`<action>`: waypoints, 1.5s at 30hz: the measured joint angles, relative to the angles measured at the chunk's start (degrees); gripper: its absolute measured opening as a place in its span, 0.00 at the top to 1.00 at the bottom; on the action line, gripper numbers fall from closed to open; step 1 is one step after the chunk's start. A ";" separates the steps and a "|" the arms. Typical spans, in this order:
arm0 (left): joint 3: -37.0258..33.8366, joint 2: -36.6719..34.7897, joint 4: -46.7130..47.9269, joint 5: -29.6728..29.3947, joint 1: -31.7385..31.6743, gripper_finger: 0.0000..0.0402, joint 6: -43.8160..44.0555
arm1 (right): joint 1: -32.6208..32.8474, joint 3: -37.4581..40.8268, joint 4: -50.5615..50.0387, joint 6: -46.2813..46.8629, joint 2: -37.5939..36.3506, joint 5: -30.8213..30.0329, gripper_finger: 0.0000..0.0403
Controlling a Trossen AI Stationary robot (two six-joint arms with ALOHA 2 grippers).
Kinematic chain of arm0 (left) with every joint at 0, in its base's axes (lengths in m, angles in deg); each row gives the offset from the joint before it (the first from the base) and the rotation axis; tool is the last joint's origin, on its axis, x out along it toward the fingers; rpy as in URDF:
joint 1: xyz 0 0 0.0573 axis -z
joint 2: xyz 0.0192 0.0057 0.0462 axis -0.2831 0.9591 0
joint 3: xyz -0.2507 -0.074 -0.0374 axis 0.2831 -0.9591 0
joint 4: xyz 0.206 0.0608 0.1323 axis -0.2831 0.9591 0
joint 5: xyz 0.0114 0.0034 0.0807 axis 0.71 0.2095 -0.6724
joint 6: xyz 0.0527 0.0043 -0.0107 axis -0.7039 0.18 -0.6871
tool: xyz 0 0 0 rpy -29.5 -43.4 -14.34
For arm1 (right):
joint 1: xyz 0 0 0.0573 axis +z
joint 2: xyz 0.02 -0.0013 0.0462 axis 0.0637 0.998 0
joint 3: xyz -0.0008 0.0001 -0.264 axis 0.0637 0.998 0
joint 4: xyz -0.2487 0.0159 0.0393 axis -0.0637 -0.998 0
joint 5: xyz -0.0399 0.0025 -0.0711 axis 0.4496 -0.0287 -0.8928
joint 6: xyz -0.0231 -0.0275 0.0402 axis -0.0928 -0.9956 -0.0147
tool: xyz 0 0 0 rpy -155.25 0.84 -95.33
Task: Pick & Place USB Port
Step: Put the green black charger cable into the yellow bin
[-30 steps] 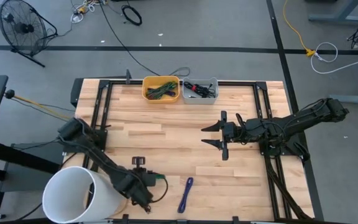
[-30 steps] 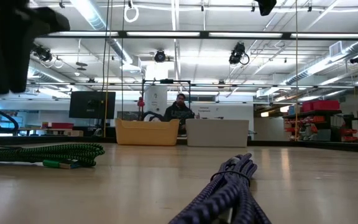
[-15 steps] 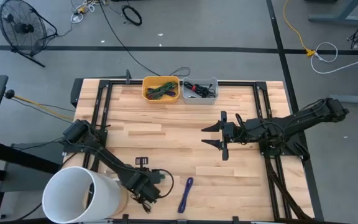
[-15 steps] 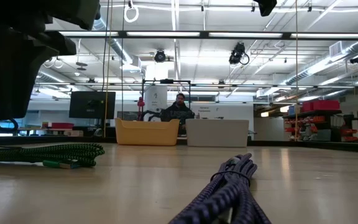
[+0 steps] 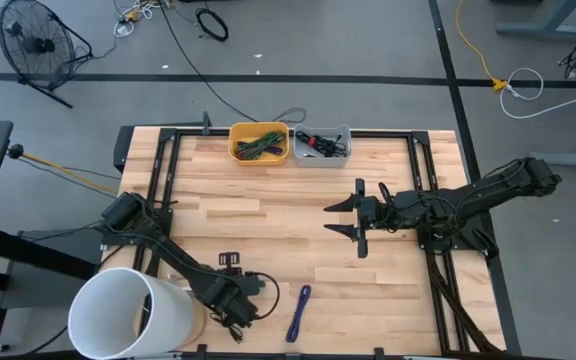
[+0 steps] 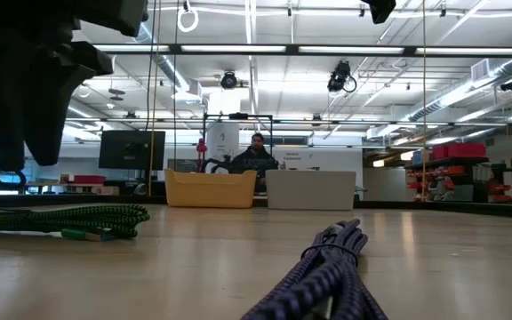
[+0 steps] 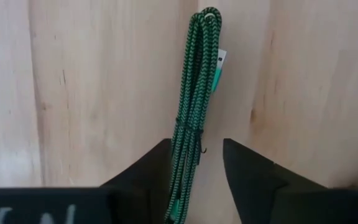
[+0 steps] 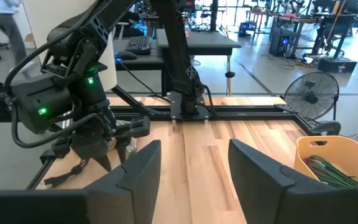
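left gripper [image 7: 196, 165] sits low over the green cable [image 7: 194, 106], jaws spread.
go straight down, then pinch the bundle's middle.

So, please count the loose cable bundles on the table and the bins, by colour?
Green cable: 1
Purple cable: 1
Black cable: 1
Yellow bin: 1
Grey bin: 1
Total: 5

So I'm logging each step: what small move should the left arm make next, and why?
Probably lower the left gripper: its fingers stand open above the bundled green cable, which lies flat on the table, not yet held.
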 joint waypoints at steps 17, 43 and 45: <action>0.02 6.77 1.62 2.02 -1.95 0.57 -3.03 | 0.02 0.00 -0.17 0.17 0.02 0.00 0.53; 3.82 3.97 -2.41 -13.67 -7.80 0.95 -14.33 | 0.02 0.00 -0.22 0.01 0.02 0.00 0.53; 5.67 3.01 -2.84 -15.58 -9.02 0.95 -17.56 | 0.02 0.00 -0.19 0.02 0.02 0.00 0.53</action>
